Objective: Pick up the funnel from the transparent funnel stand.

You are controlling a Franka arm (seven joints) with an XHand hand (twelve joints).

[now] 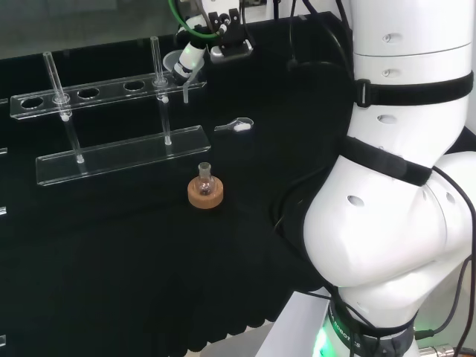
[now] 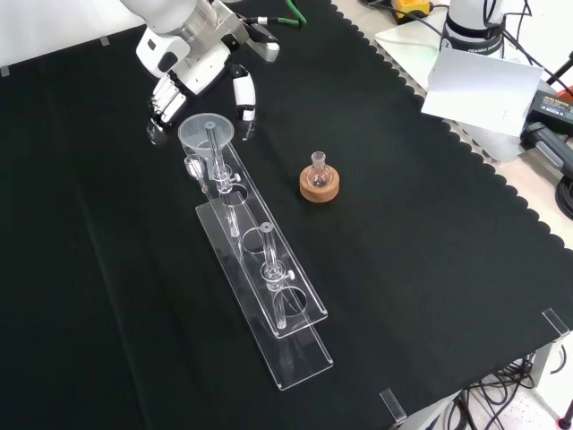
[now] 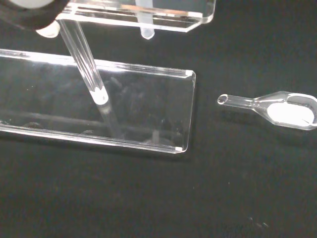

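A clear funnel [image 2: 208, 132] sits in the far end hole of the transparent funnel stand [image 2: 269, 305]. In the head view, the funnel [image 1: 177, 65] is at the right end of the stand's upper shelf [image 1: 104, 91]. The black and white hand [image 2: 192, 63] hovers just behind the funnel. Its fingers [image 2: 165, 100] hang down on one side of the rim and its thumb [image 2: 243, 93] on the other, both apart from the funnel. The wrist view looks past the funnel's stem [image 3: 83, 62] down onto the stand's base plate [image 3: 148, 109]. The hand [image 1: 190, 56] holds nothing.
A small round flask on a cork ring [image 2: 319, 184] stands to the right of the stand in the front view. A small glass scoop with white powder [image 3: 280, 106] lies on the cloth beside the stand's end, near the hand. The arm's white links [image 1: 401, 186] rise at the head view's right.
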